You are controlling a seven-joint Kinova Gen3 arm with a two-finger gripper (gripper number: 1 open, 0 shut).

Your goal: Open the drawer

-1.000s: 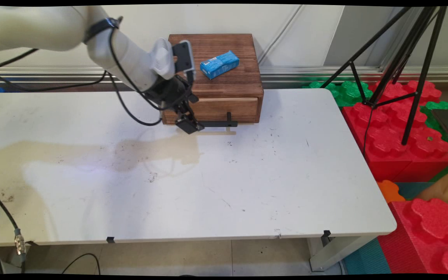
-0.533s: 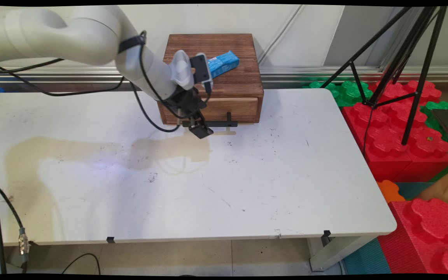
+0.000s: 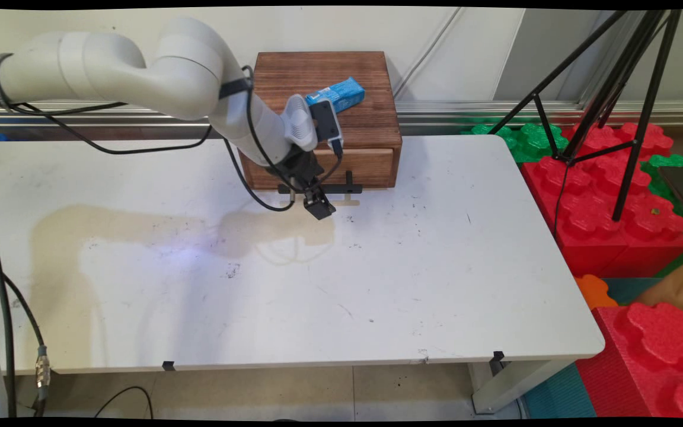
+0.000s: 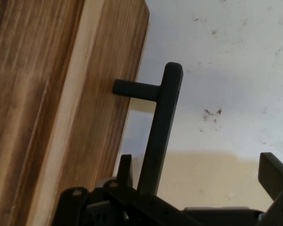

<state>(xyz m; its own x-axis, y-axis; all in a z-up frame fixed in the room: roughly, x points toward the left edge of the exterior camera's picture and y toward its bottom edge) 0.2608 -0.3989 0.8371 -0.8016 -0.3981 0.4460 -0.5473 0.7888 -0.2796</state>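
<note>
**Jaws spread wide on either side of a drawer handle, nothing clamped**

You are looking down across a white table, scuffed and crossed by the arm's broad tan shadow. To its right, off the table, stand large red foam blocks and a black tripod.

The white arm reaches in from the upper left, cables trailing. At the table's far edge sits a dark wooden box with one drawer in its near face. The drawer front looks flush with the box, so you can judge it shut.

A blue packet lies on the box's top, well clear of the hand.

A black bar handle stands off the drawer front on short posts. The gripper hangs low at this bar. In the hand view one finger rises just beside the bar on the drawer's side, and the other finger stands well apart over the table. The bar passes between them, and neither finger presses on it.
</note>
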